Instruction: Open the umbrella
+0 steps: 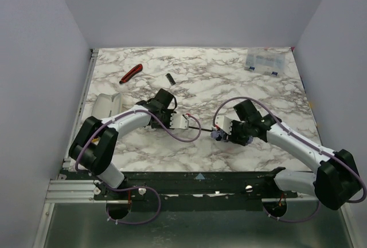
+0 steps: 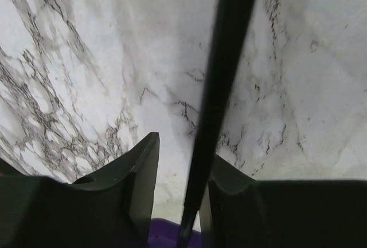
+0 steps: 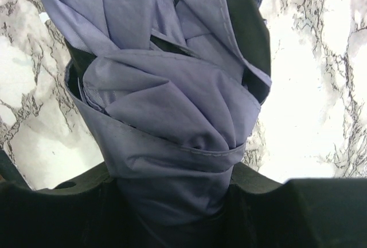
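tool [image 1: 131, 74] and clear box [image 1: 264, 60] lie well back; we see left gripper [image 2: 184, 152] slightly open around the shaft [image 2: 221, 87], right gripper [image 3: 172, 174] clamping the umbrella [image 3: 172, 105].

One umbrella [image 3: 172, 116], one clear box [image 1: 262, 60], one red-handled item [image 1: 131, 74]

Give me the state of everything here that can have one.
umbrella, closed, canopy folded and bunched.
shaft, extended, spanning the gap between the two hands.
left hand, slightly open, fingers loosely either side of the shaft.
right hand, shut on the umbrella's bunched fabric.
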Controlling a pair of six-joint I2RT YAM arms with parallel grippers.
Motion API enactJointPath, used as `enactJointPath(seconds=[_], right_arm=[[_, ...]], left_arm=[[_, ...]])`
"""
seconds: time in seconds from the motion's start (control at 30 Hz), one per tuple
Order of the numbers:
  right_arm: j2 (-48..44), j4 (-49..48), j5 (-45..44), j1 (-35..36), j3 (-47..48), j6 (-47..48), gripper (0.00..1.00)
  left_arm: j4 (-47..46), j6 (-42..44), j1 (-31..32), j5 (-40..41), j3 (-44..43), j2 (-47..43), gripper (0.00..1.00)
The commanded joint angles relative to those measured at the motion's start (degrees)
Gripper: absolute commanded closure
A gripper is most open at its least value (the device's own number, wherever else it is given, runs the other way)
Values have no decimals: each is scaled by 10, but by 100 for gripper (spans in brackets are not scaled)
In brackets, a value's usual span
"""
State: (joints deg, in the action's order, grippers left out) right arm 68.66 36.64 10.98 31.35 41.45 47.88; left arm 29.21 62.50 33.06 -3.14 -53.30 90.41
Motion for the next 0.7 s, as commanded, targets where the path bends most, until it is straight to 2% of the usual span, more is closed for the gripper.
enactJointPath(seconds=[0.0, 0.47, 0.67], right_arm=[[-27, 26, -9, -6, -13, 20, 100], [-81, 73, -28, -46, -49, 54, 100], [-103, 97, -37, -56, -65, 75, 100]], left_arm=[[13, 34, -38, 44, 17, -17, 69], [-16, 127, -175, 58, 57, -34, 70], [-26, 157, -211, 63, 60, -38, 72]])
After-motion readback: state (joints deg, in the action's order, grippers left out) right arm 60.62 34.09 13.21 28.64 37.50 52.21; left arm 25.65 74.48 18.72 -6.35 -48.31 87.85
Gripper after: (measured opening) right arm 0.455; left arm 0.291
